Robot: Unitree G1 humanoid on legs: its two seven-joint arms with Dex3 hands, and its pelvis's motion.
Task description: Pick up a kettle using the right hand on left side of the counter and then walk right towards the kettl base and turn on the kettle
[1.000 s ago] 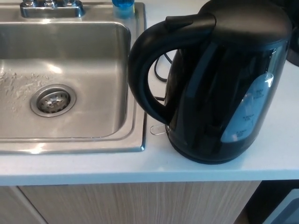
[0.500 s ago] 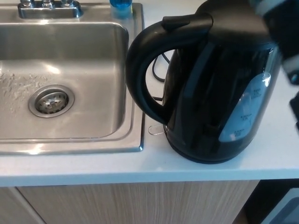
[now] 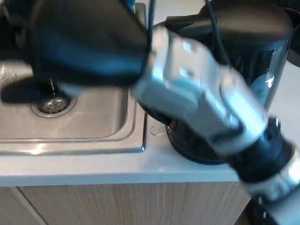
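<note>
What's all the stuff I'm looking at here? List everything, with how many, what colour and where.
kettle: one, black with a clear water window, on the counter right of the sink, partly hidden by the arm
sink: one, steel, left half of the picture
drain: one, steel, in the sink's floor
counter: one, white, along the front and under the kettle
cabinet front: one, light wood grain, below the counter
blue object: one, behind the sink at the top edge, mostly hidden, too little shows to name it
right arm: one, silver and black, blurred, crossing in front of the kettle
right hand: one, black, blurred, over the sink
</note>
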